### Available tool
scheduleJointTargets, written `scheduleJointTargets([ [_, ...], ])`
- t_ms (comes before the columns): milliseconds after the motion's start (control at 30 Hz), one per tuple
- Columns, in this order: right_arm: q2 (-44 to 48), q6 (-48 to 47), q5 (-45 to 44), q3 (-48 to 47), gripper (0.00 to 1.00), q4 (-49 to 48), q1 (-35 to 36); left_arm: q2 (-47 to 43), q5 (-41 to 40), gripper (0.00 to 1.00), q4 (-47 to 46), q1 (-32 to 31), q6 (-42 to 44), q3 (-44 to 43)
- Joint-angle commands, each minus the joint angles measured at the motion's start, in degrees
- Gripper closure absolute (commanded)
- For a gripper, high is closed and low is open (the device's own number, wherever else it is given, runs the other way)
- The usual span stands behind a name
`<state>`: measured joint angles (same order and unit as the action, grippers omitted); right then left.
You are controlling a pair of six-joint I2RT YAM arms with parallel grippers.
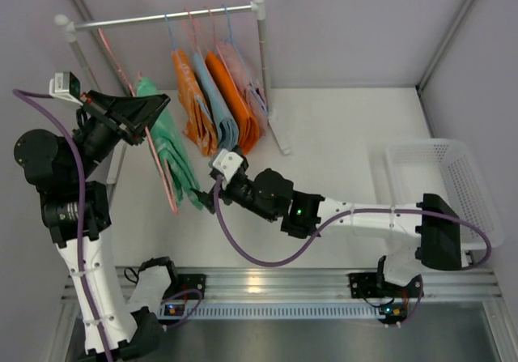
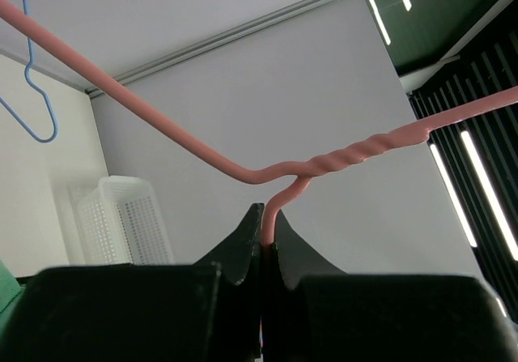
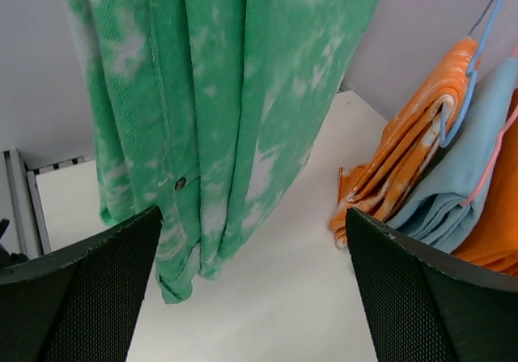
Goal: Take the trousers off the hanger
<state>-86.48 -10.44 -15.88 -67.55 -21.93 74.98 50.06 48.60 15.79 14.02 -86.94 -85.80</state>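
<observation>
Left claw (image 2: pixel 263 216): clenched on hanger (image 2: pixel 356 153) neck.
Right claw (image 3: pixel 252 216): released, the nearer one; trousers (image 3: pixel 227 95) hang just ahead, long axis vertical.

My left gripper (image 1: pixel 146 109) holds the hanger (image 1: pixel 165 180) at a tilt, with the trousers (image 1: pixel 174 147) draped over it. My right gripper (image 1: pixel 202 200) sits at the trousers' lower end.
</observation>
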Motion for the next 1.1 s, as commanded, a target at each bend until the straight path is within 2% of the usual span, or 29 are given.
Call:
scheduleJointTargets([
  [0, -3.08, 3.57, -2.67, -6.53, 0.08, -5.14, 0.61, -0.23, -0.79, 1.00, -7.09, -0.75, 0.72, -4.55],
  [167, -7.90, 5.51, -0.47, -12.33, 0.07, -4.87, 0.61, 0.21, -0.87, 1.00, -7.79, -1.36, 0.01, -5.34],
  [400, -9.59, 7.01, 1.81, -14.19, 0.01, -4.87, 0.78, 0.82, -0.87, 1.00, -8.67, -1.89, 0.01, -5.26],
  [633, -5.99, 6.92, 1.81, -9.28, 0.01, -2.15, 1.13, 1.35, -1.14, 1.00, -10.95, -2.07, -0.60, -4.46],
  [767, -0.99, 2.71, 4.54, 0.28, 0.01, -7.75, 3.50, 1.97, -1.31, 1.00, -11.83, -2.07, -0.25, -4.64],
  [833, -0.36, 1.65, 5.76, 1.89, 0.01, -8.82, 4.82, 2.84, -1.49, 1.00, -11.92, -2.07, -0.16, -5.43],
  [1067, -3.34, 3.32, 0.95, -0.38, 0.01, -9.53, 5.09, 3.46, -1.32, 1.00, -11.49, -2.07, -0.69, -7.80],
])
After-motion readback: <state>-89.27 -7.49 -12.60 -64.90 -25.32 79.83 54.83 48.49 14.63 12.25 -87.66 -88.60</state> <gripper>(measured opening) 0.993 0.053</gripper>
